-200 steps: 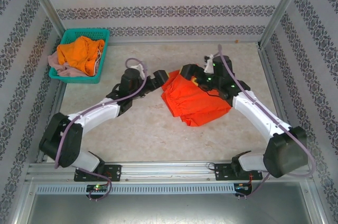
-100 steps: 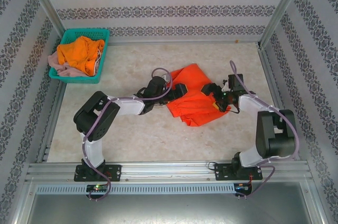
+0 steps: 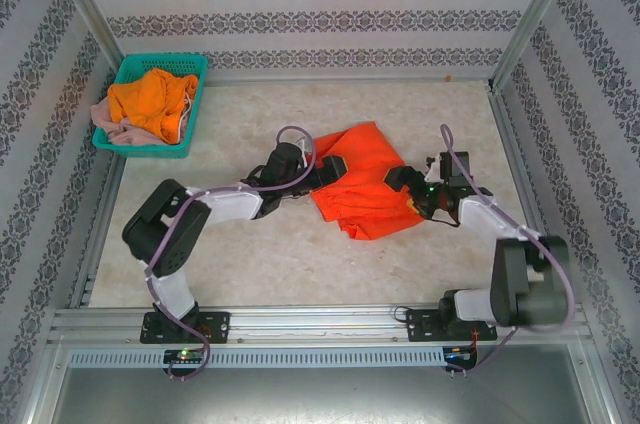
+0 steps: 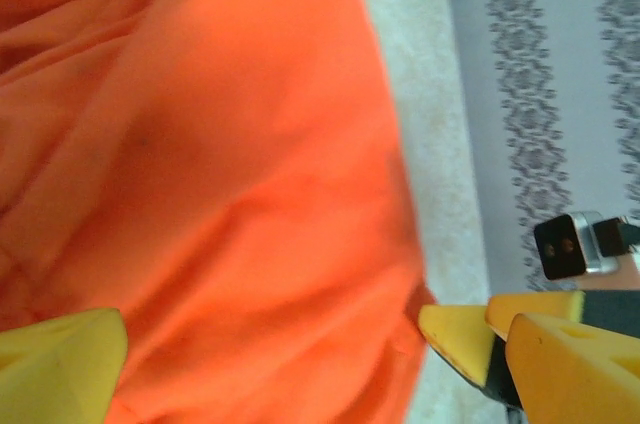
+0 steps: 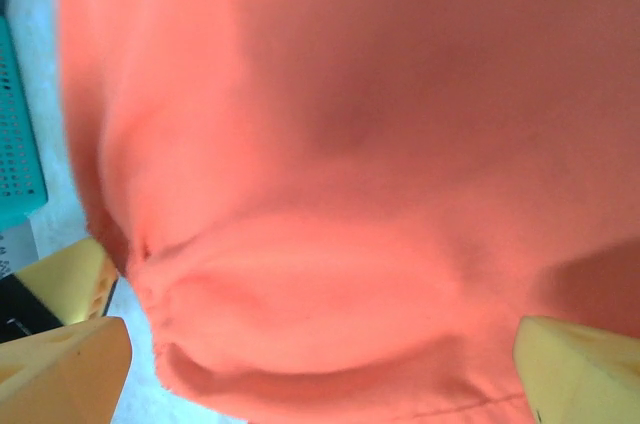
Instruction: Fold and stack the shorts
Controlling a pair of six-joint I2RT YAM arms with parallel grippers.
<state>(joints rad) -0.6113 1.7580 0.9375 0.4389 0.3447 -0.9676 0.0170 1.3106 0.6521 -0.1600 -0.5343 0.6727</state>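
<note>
Shorts of red-orange soft cloth [image 3: 362, 184] lie mid-frame on the pale speckled desk [image 3: 260, 244], bunched & creased, not a neat fold yet. Left claw [image 3: 333, 166] sits at the cloth's left edge, right claw [image 3: 402, 182] at its right edge. Both are spread wide w/ nothing gripped. In the wrist views the yellow fingertips straddle the fabric, w/o any pinch on it. Teal plastic mesh basket [image 3: 140, 147], upper left of frame, holds the lighter bright orange shorts [image 3: 150, 99] & the dusty pink shorts [image 3: 105, 122], well apart from the arms.

Risks, as I judge them: closing here may catch just the top layer, so the fold pulls open on lifting. Uneven pull btw the 2 claws could skew the piece or drag it across the desk. The claws face each other from the cloth's left and right edges, so they could collide if both move inward. 2 shorts are not yet folded, so the task looks early.
</note>
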